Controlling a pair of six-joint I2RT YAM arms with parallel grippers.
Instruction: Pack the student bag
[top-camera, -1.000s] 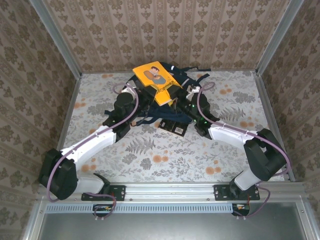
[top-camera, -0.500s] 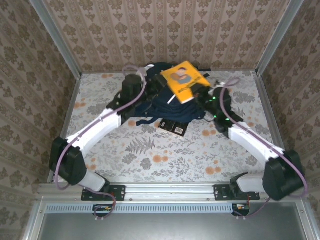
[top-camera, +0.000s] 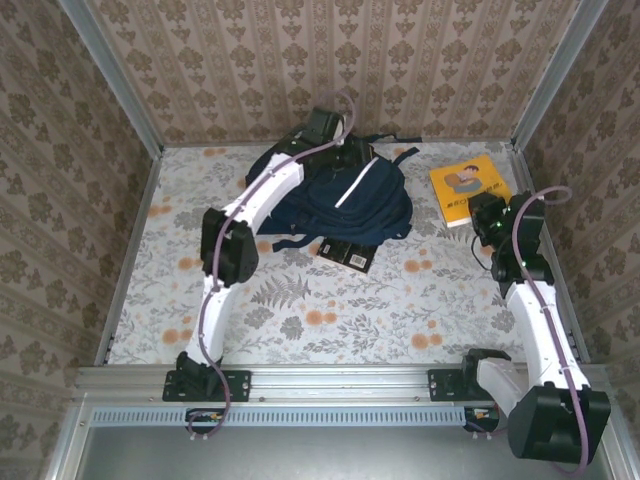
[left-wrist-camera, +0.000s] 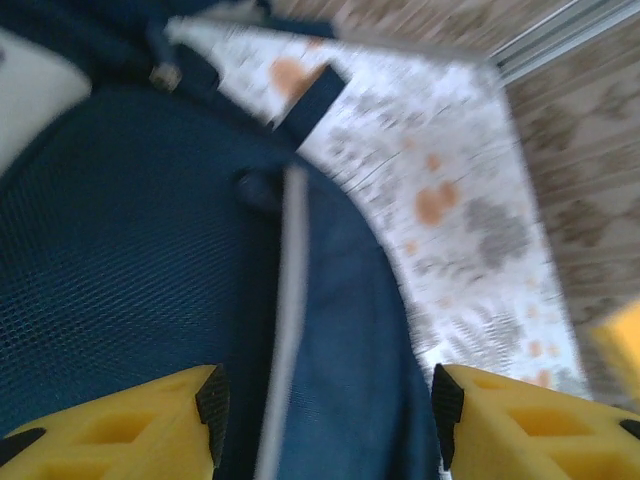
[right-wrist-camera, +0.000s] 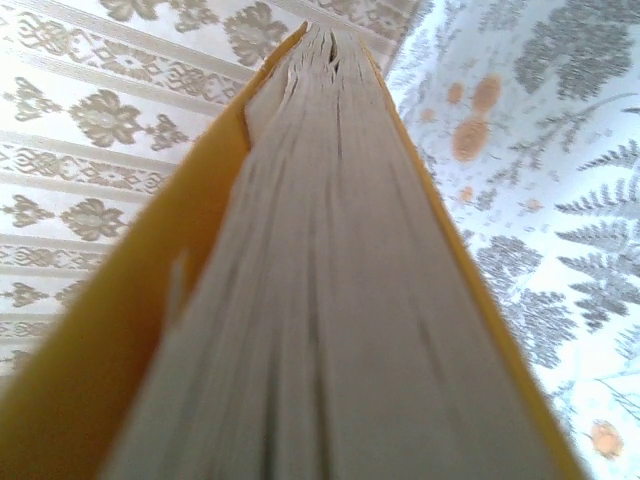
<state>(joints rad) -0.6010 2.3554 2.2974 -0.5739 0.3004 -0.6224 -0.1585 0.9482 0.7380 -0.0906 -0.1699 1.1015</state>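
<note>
Navy fabric is your target: the bag (top-camera: 345, 200) lies slumped at the back middle of the table (top-camera: 300, 310). Its mouth cannot be made out from above. I judge the step in hand to be getting that mouth held wide before anything goes in. The yellow book (top-camera: 468, 188) sits off to the bag's right, well apart from it, pinched at its near edge by the right gripper (top-camera: 487, 215). The wrist view looks straight along the page edge, so the hold seems square. Bring the book over edge-first and tilted, not flat, or a corner will likely snag the cloth and push the bag away. A dark book (top-camera: 345, 255) lies flat at the bag's near edge, partly tucked under it. Swing clear of it so you don't drag it along. The left gripper (left-wrist-camera: 328, 402) hangs over the bag's far side, fingers spread and holding nothing, with a white stripe (left-wrist-camera: 290, 300) running between them below. Take a firm bite of the fabric lip there and lift, then feed the book in slowly.
</note>
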